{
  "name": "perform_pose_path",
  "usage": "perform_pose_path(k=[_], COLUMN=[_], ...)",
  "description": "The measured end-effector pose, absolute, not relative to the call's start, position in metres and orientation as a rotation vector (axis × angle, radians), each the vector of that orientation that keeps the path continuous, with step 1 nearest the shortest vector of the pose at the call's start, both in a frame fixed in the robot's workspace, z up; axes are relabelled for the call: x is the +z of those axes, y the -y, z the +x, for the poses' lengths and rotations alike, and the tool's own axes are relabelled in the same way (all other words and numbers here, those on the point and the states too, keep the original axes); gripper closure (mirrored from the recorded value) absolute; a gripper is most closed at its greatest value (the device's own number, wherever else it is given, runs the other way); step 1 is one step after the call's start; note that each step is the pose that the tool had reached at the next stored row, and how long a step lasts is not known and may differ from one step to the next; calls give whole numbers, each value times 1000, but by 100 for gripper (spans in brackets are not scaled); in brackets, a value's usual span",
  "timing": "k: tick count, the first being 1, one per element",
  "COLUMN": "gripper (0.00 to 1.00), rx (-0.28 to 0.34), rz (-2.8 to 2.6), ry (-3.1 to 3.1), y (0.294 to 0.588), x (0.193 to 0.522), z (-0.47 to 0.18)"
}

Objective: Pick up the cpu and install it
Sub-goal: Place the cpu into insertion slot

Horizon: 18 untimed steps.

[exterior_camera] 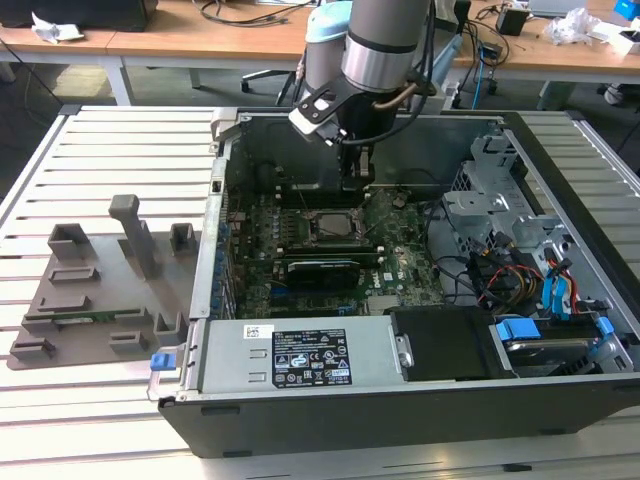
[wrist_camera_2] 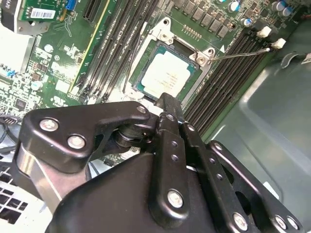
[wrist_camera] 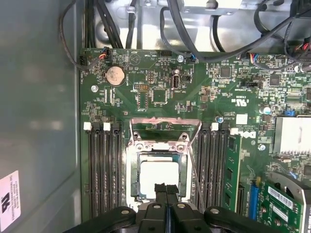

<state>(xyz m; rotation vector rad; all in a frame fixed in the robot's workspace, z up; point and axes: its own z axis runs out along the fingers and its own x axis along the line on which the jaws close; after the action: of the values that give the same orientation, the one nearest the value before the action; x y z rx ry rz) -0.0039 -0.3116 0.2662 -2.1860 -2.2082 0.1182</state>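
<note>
A slatted metal table [exterior_camera: 110, 150] stands in a workshop, with wooden desks [exterior_camera: 200, 40] behind it. On the table lies an open computer case [exterior_camera: 300, 420].

The cpu [wrist_camera: 158, 177], a small square chip with a pale metal top, lies flat inside the socket [wrist_camera: 160, 145] near the middle of the green motherboard [wrist_camera: 155, 92]. Its top is bare. A silver metal frame surrounds it on all sides.

The gripper [wrist_camera: 166, 190] hangs a few centimetres above the cpu. Its 2 black fingers are pressed together with nothing between them. The tips do not touch the chip. In the exterior view the arm [exterior_camera: 385, 50] reaches down into the case from above.

Rows of long black memory slots [wrist_camera: 104, 165] run along both sides of the socket. A green memory stick [wrist_camera: 232, 165] stands in 1 slot. A round coin battery [wrist_camera: 115, 75] sits further out on the board. Black cables [wrist_camera: 194, 29] run along the board's far edge.

A silver power supply [exterior_camera: 300, 355] fills the near side of the case. On the exterior view's left, a grey fixture [exterior_camera: 100, 290] with several holders lies on the table beside the case.
</note>
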Motion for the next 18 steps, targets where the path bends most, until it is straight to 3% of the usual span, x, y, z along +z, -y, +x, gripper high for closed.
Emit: perform_pose_path(k=[18], gripper=[89], rx=[121], rz=[-2187], ry=[2209], y=[312], x=[316], z=[-4])
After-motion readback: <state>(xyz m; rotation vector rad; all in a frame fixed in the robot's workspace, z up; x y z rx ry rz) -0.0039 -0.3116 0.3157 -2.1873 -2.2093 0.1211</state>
